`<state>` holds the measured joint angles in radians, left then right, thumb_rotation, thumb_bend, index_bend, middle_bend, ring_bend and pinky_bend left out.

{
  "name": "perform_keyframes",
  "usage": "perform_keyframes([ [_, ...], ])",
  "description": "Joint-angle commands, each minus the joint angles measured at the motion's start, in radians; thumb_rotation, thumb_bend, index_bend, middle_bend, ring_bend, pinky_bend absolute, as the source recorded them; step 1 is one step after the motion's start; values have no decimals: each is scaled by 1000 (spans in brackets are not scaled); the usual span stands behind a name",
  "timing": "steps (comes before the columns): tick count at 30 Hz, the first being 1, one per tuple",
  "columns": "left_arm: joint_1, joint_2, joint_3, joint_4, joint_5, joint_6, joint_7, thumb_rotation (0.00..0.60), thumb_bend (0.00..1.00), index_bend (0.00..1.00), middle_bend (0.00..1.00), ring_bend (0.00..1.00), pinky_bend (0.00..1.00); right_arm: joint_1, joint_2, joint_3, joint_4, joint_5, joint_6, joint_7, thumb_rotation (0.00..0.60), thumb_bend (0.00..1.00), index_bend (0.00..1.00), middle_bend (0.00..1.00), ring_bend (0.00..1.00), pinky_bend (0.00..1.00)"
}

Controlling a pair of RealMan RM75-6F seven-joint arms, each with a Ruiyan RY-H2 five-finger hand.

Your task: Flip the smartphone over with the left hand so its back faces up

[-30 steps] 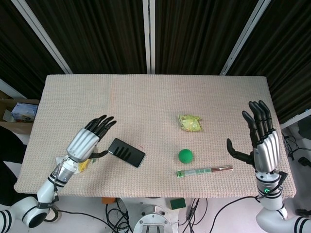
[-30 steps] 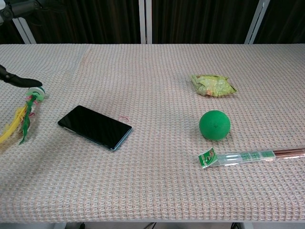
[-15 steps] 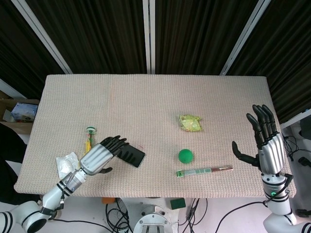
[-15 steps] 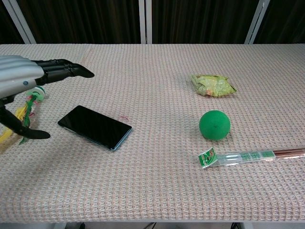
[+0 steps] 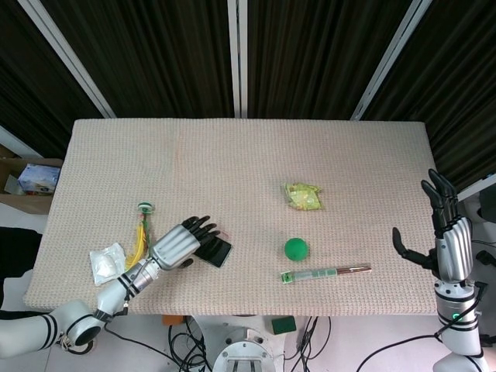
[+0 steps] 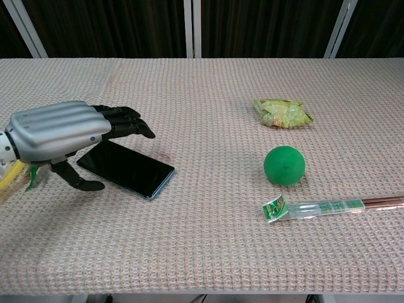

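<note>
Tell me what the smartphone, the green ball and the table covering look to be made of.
Smartphone: glossy dark glass face with a thin bluish edge, likely metal or plastic; it reflects light.
Green ball: matte, faintly textured surface, probably foam or soft rubber; no shine.
Table covering: woven or knitted beige fabric, shown by its regular waffle-like weave.

Bright, even, diffuse light from overhead in both views. Soft, faint shadows only, under the left hand [image 6: 60, 132] and beside the green ball [image 6: 284, 165]. Dull sheen on the smartphone [image 6: 129, 168] screen, no harsh glare. Sharp focus throughout; dark curtains [image 5: 155, 54] nearly black, little detail.
</note>
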<state>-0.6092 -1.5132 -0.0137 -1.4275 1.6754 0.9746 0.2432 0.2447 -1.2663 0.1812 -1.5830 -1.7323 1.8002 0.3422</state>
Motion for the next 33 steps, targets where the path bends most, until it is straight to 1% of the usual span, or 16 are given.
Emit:
perform_keyframes([
  [1,-10,-11,9,15,-10,-12,5,600,175,141,124,41,170,1,-7,2,10,5,-3,5,468,453,0,0,0,0],
  [7,-20,-24,20,33,-31,-26,0,600,181,154,148,41,171,2,-19,1,25,5,-4,4,468,461,0,0,0,0],
  [9,-21,-27,22,37,-37,-27,-1,600,183,172,170,40,171,2,-20,1,25,4,-5,2,467,462,0,0,0,0],
  [14,-20,-43,27,59,-38,-6,-5,600,183,256,248,41,171,1,-20,-2,26,6,-10,-1,468,465,0,0,0,0],
  [21,-17,-68,33,91,-31,30,-13,600,183,295,291,60,177,-2,-22,-4,34,10,-14,0,467,474,0,0,0,0],
  [25,-18,-81,39,113,-34,32,-25,600,188,313,324,76,182,-1,-22,-5,36,7,-15,2,468,476,0,0,0,0],
  [27,-19,-88,40,120,-36,35,-39,600,213,319,334,81,184,-1,-23,-7,38,6,-17,1,467,477,0,0,0,0],
  [33,-24,-103,39,138,-23,67,-100,600,348,369,375,99,191,-2,-25,-8,44,7,-19,4,466,477,0,0,0,0],
])
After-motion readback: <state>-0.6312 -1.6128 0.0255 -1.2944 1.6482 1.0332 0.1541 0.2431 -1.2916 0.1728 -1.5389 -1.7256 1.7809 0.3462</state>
